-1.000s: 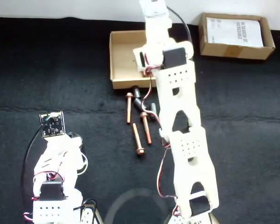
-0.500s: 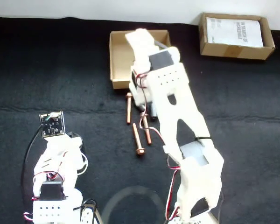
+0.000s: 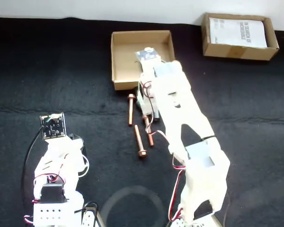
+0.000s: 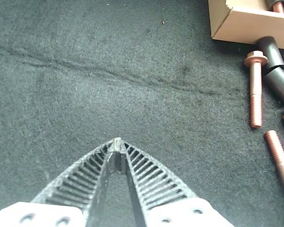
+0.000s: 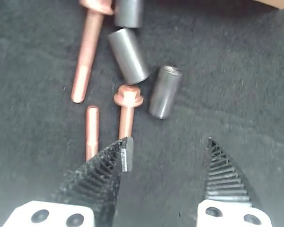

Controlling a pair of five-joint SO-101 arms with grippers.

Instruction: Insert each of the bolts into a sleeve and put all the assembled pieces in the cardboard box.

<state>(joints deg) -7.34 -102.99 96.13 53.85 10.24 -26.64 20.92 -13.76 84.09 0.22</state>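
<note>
Hovering over the loose parts, your right end effector (image 5: 168, 144) stands partly open and empty, one jaw tip over a bolt's shaft. The job looks barely begun: three bolts (image 3: 139, 141) lie bare on the table (image 3: 61, 71), and three sleeves (image 5: 128, 56) lie among them, none joined. Over the wall of the box (image 3: 113, 56), the left wrist view catches a copper end beside a dark part. It is possibly one finished piece, but you cannot tell for sure. Up to three insertions, and the boxing of each, look to be left. Your left end effector (image 4: 117, 141) is closed on nothing, over bare table well apart from the parts. Watch the crowding: bolts and sleeves lie close together just in front of the box, one bolt head nearly against a sleeve. A grip on one risks nudging its neighbours. A second box (image 3: 236, 52) holding a sheet (image 3: 239, 32) sits at the table's back edge, well apart from the work.
</note>
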